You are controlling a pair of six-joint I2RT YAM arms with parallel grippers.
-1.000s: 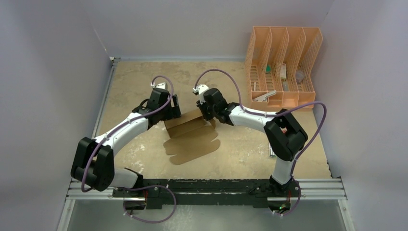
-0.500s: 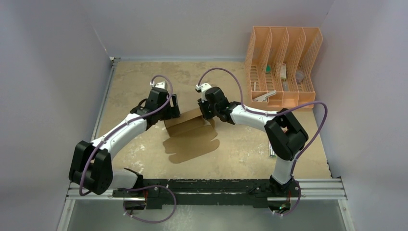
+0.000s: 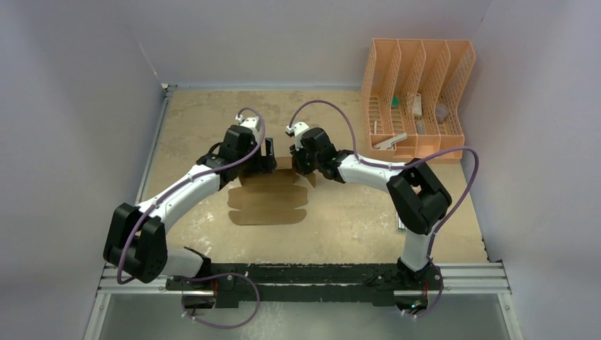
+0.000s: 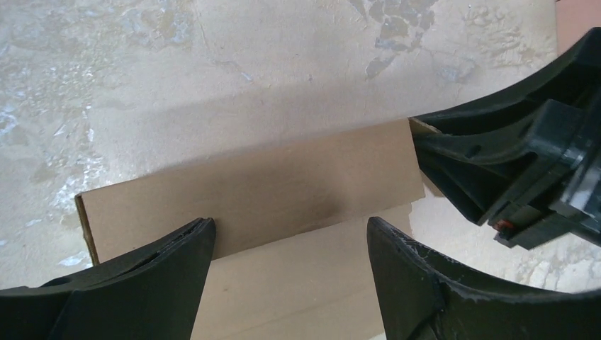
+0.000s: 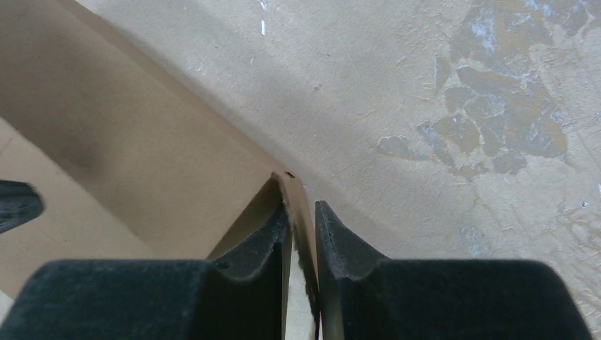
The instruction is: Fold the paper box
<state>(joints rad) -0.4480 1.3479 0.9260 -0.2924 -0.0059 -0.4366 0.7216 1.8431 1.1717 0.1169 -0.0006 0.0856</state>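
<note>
On the mottled beige table (image 3: 191, 120), the left gripper (image 4: 289, 230) is released, jaws spread over a flat brown cardboard paper box (image 3: 268, 204). The box lies mid-table, long axis left to right, its far panel tilted up. The right gripper (image 5: 302, 212) is clenched on that panel's right end.

One paper box (image 3: 268, 205), one left end effector (image 4: 290, 230), one right end effector (image 5: 303, 211) — two in all, one orange file rack (image 3: 423, 71)
</note>
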